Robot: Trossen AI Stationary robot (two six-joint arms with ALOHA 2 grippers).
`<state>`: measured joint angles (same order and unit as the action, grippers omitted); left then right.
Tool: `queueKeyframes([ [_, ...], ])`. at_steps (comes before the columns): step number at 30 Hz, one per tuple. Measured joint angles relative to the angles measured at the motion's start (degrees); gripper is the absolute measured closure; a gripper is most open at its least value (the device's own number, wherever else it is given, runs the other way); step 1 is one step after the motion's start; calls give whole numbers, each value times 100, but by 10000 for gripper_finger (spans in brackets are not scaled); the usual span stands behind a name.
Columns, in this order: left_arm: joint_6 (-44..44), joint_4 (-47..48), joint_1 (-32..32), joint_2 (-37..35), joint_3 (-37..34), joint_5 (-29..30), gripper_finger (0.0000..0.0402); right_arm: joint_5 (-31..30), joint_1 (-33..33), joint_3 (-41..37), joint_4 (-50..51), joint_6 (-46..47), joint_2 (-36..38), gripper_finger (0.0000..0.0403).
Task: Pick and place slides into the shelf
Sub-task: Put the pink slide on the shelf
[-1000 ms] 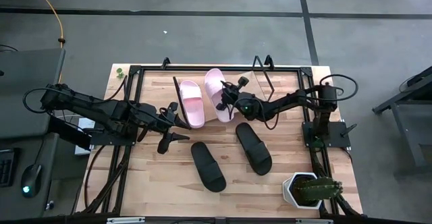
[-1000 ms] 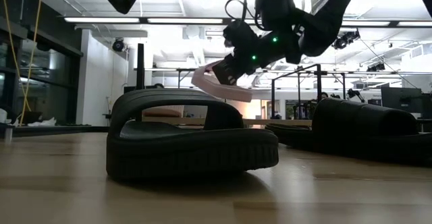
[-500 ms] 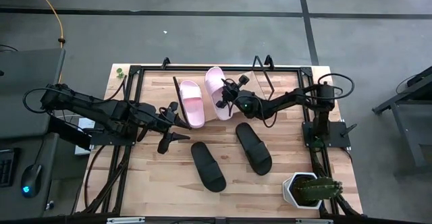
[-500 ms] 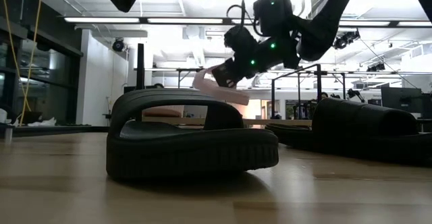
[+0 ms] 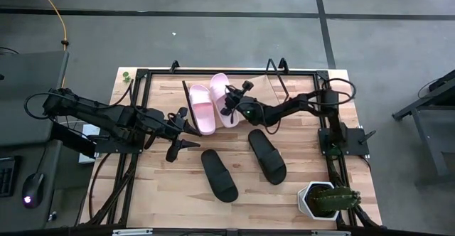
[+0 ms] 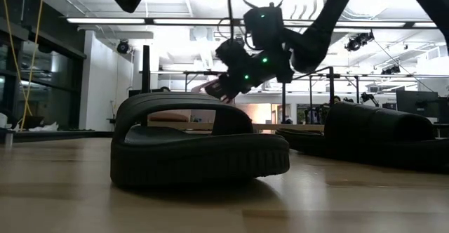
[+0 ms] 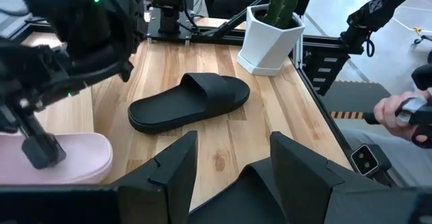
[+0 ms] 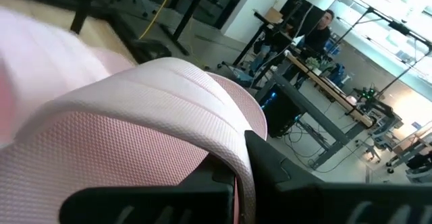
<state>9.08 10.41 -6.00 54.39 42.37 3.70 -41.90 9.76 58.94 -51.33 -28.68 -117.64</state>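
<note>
High view shows the right gripper (image 5: 229, 102) clamped on a pink slide's (image 5: 222, 99) strap, holding it just beside the first pink slide (image 5: 201, 109) on the shelf (image 5: 274, 84), long axes near parallel, the right arm stretched low across from its base. The left gripper (image 5: 183, 129) waits open nearer the bench's front; two black slides (image 5: 218, 175) lie in front of it.

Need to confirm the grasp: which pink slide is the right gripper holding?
The right-hand pink slide, clamped in the right gripper; the other pink slide lies free beside it.
</note>
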Motion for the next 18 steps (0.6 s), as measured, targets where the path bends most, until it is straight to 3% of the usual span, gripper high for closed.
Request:
queueKeyframes([
  [13, 0, 0, -1, 0, 0, -1, 231, -11, -24, 367, 279, 10, -197, 403],
  [18, -1, 0, -2, 0, 0, -1, 231, -548, -43, 381, 555, 68, -197, 403],
])
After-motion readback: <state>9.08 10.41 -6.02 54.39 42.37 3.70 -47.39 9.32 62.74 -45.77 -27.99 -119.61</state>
